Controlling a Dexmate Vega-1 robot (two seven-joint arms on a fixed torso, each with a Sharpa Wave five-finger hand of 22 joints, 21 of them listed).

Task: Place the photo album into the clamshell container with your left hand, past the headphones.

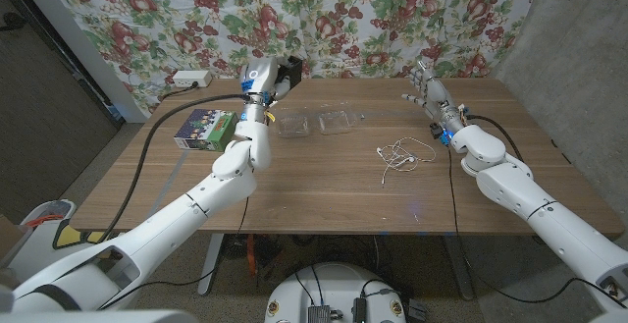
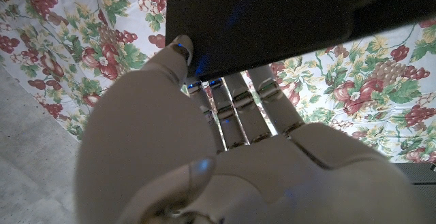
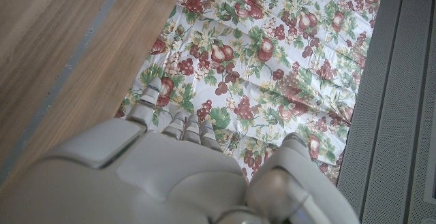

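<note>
On the bench (image 1: 324,181), the headphones (image 1: 400,154), a tangle of white wire, lie nearest, right of the middle. Farther back and to the left, the clear clamshell (image 1: 312,123) lies open, with a green box (image 1: 205,130) well to its left near the bench edge. Raised above the clamshell's left half, the left hand (image 1: 267,80) grips the dark album (image 1: 288,71), fingers (image 2: 235,94) under it and thumb on its edge. At the far right, the right hand (image 1: 429,90) is raised, fingers apart, holding nothing.
</note>
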